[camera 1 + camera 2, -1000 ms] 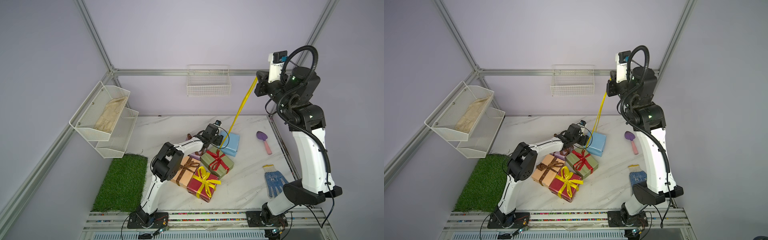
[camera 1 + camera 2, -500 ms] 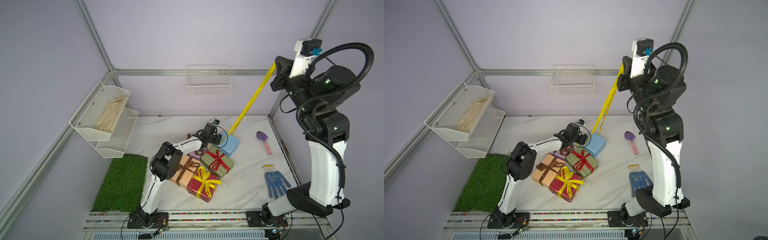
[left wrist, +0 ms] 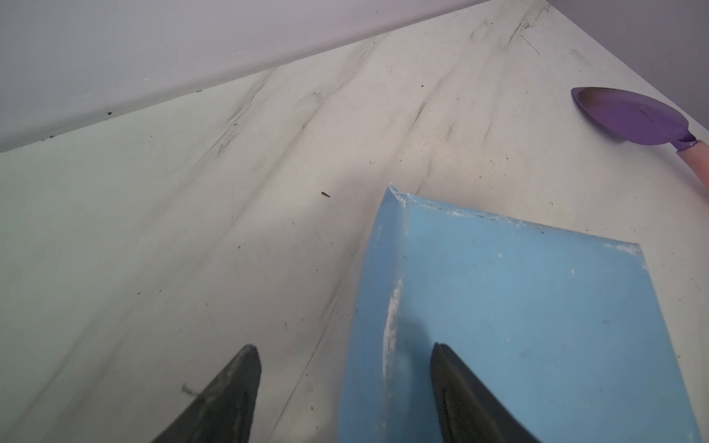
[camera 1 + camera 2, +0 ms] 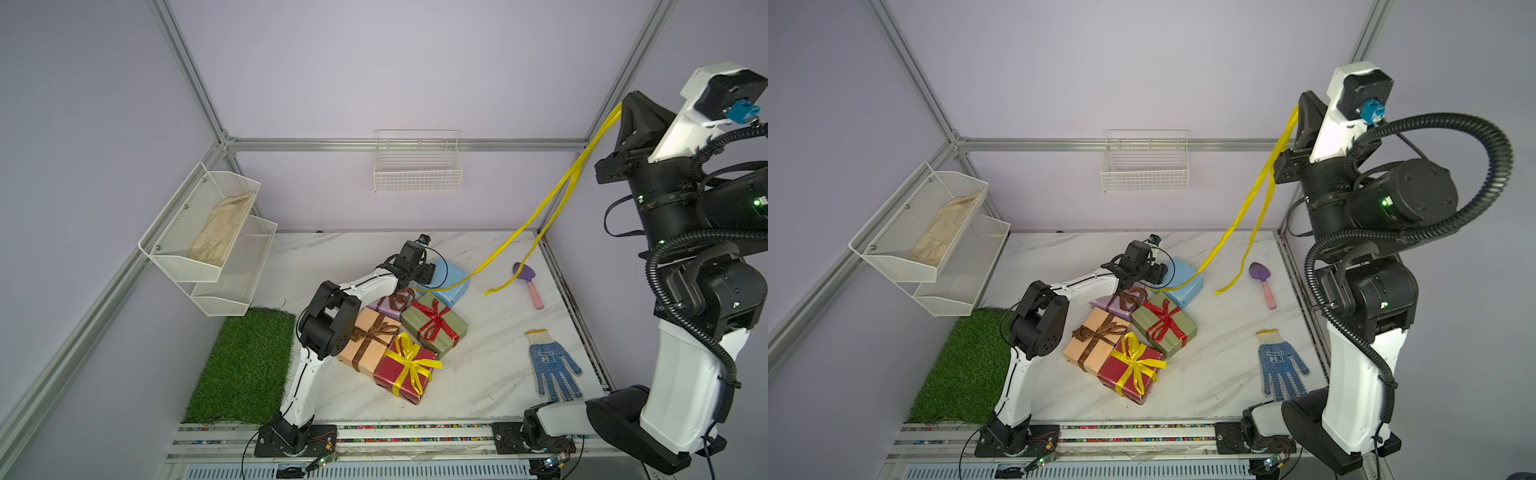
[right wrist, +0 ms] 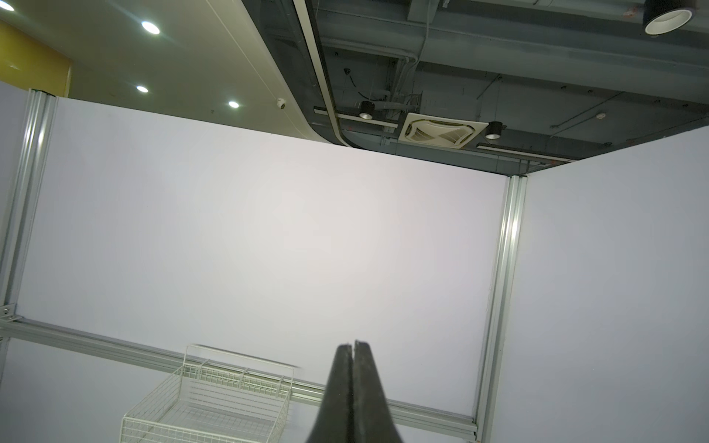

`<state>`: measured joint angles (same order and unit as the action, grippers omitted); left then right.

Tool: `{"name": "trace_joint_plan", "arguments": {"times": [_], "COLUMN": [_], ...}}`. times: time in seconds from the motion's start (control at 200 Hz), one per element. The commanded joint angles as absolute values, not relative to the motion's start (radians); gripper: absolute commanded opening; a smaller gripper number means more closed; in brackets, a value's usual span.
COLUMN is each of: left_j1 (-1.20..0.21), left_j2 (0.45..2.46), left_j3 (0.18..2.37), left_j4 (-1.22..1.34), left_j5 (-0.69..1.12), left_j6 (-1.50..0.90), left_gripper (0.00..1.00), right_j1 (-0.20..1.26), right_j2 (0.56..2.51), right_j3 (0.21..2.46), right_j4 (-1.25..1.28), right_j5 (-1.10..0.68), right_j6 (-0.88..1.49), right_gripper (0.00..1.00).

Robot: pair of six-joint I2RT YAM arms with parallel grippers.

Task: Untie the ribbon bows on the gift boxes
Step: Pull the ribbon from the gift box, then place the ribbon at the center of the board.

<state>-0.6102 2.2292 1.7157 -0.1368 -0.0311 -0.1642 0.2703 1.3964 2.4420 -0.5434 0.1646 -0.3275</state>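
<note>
My right gripper point(image 4: 622, 109) point(image 4: 1299, 109) point(image 5: 353, 344) is raised high at the right, shut on a yellow ribbon point(image 4: 552, 199) point(image 4: 1246, 208). One strand runs down to the light blue box point(image 4: 451, 280) point(image 3: 518, 307); the other hangs with its end loose above the table. My left gripper point(image 4: 424, 272) point(image 3: 345, 347) is open, one finger over the blue box's top and one over bare table. Tied bows remain on the lilac box point(image 4: 388, 301), peach box point(image 4: 365, 340), olive box point(image 4: 436, 328) and dark red box point(image 4: 405, 372).
A purple trowel point(image 4: 525, 282) point(image 3: 633, 115) and a blue-dotted glove point(image 4: 552, 370) lie at the right. A grass mat point(image 4: 245, 361) lies front left. White wire baskets hang on the back wall point(image 4: 417, 166) and the left wall point(image 4: 208, 232).
My right arm has risen and swung to the right with the yellow ribbon, drawing it off the blue box until one end hangs free. The left arm has shifted slightly to the left.
</note>
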Motion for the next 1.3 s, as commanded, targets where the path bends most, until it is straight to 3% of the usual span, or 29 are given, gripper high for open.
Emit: {"name": "trace_joint_plan", "arguments": {"times": [0.0, 0.61, 1.14, 1.295], "left_j1": [-0.588, -0.563, -0.563, -0.563], "left_j2": [2.227, 2.254, 2.13, 2.072], "left_j3": [1.748, 1.855, 1.836, 1.821], "left_j4": [-0.263, -0.307, -0.316, -0.322], "left_j5": [-0.078, -0.059, -0.035, -0.031], "left_j6": [-0.131, -0.132, -0.117, -0.119], "left_gripper": [0.7, 0.71, 0.72, 0.72], "right_j1": [0.266, 0.266, 0.266, 0.267], "right_j2": [1.398, 1.268, 1.256, 1.281], "right_j3": [2.428, 2.305, 2.34, 2.267], "right_j4": [-0.518, -0.478, -0.481, -0.503], "right_j5": [0.2, 0.335, 0.363, 0.347], "right_j6": [-0.367, -0.429, -0.44, -0.336], "right_gripper": [0.0, 0.0, 0.0, 0.0]}}
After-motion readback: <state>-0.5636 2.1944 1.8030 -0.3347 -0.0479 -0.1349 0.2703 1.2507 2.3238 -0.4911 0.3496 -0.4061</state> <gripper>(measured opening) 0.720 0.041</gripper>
